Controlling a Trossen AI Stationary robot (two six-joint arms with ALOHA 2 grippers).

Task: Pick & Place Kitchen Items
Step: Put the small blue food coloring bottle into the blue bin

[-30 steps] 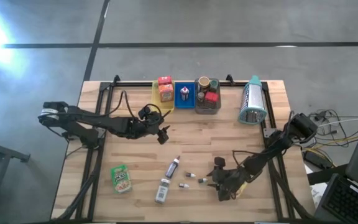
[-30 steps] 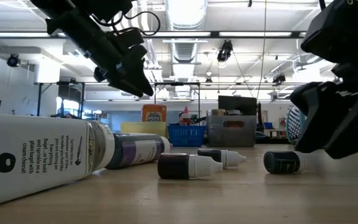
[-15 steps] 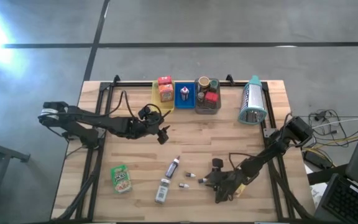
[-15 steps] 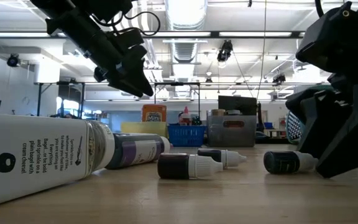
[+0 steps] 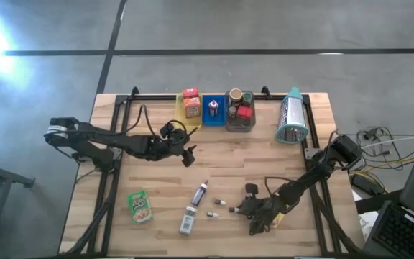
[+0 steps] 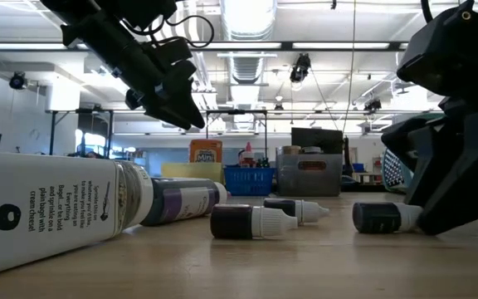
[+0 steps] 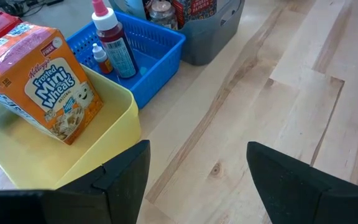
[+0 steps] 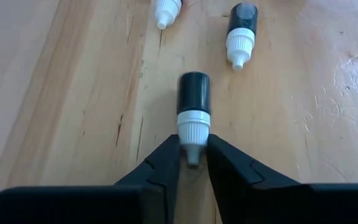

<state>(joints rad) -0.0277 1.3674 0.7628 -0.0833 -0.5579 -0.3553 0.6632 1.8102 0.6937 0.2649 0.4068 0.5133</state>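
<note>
Progress: partway | right tool [image 8: 193,163] pinching white tip of small dark dropper vial [image 8: 193,102] lying on wooden table [image 5: 257,162], near edge | left tool [image 7: 197,180] released, hovering near yellow tray [image 7: 48,155] | I still see bottles, vials, green pouch [image 5: 140,206] loose.
</note>
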